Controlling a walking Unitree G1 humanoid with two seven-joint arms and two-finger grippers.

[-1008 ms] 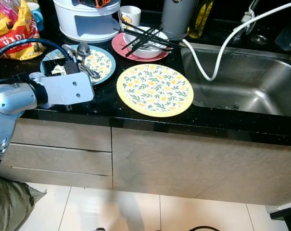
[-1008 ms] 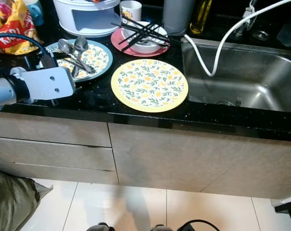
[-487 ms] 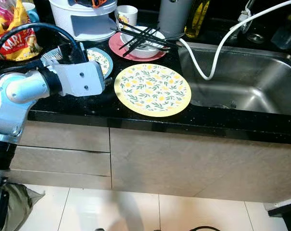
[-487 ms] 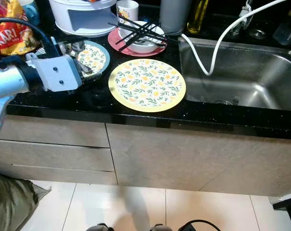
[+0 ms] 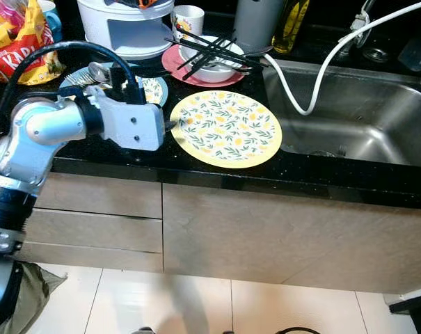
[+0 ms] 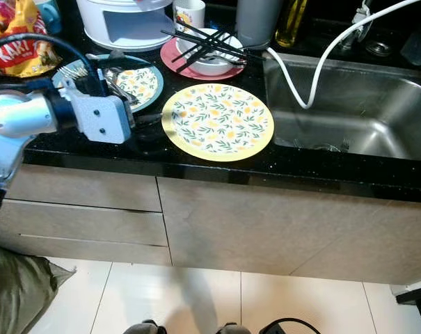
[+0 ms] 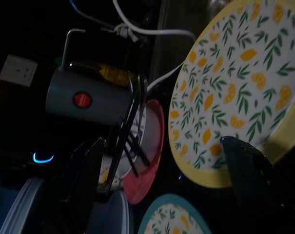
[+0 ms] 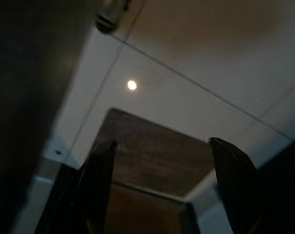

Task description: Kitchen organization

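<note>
A yellow plate with a lemon-and-leaf pattern lies flat on the black counter, just left of the sink. My left gripper reaches in from the left, low over the counter, with its tips at the plate's left rim. In the left wrist view the two black fingers stand open, with the plate's rim ahead between them. Behind the arm sits a teal-rimmed plate carrying spoons. My right gripper hangs idle, open and holding nothing.
At the back stand a pink plate holding a white bowl with black chopsticks, a mug, a white appliance, a grey kettle and a snack bag. A white hose drapes into the sink.
My left arm has swung to the right across the counter, from in front of the teal plate to the yellow plate's left rim. The plates have not moved.
</note>
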